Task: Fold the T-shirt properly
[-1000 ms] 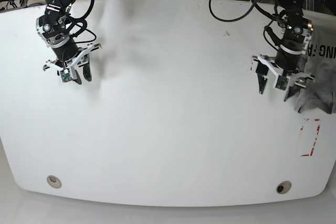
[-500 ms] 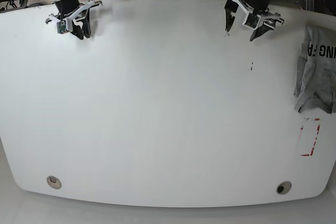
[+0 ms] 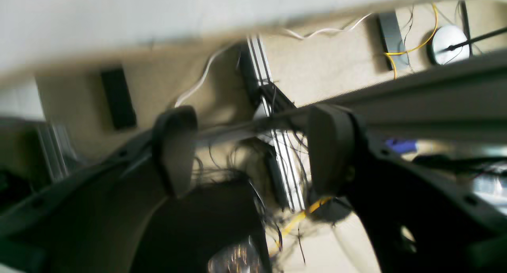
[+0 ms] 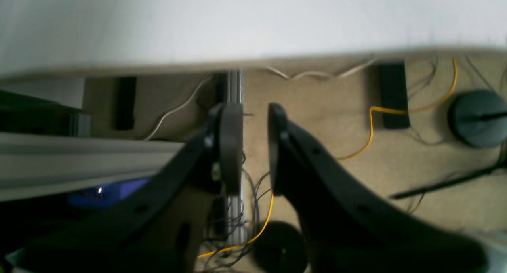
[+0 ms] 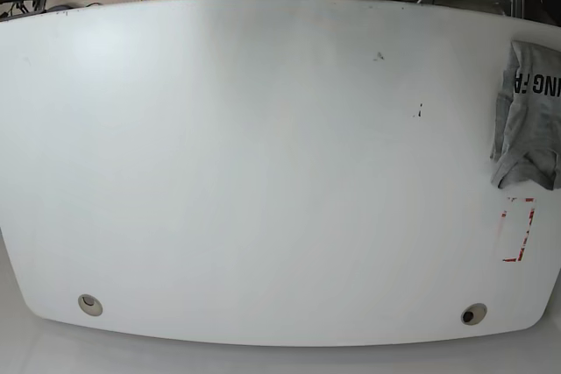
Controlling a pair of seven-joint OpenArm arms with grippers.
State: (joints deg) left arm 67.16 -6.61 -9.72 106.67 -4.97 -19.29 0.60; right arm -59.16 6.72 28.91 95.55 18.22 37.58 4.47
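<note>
T-shirt (image 5: 529, 116): soft heather-grey knit cloth, matt, crumpled, black printed lettering flat on the weave
Table (image 5: 263, 181): smooth white top, slight sheen, a few small dark specks; red tape marks (image 5: 518, 230) near its edge, matt
Left gripper (image 3: 253, 150): black plastic fingers, matt, smooth rounded pads (image 3: 174, 146)
Right gripper (image 4: 255, 146): same matt black plastic, faint sheen along finger edges
Floor (image 4: 336, 106): tan carpet, rough short pile
Yellow cable (image 4: 372, 122): glossy plastic sheath; white cable (image 3: 198, 83) likewise smooth
Frame rail (image 4: 79, 162): grey extruded metal, brushed, ribbed grooves
</note>
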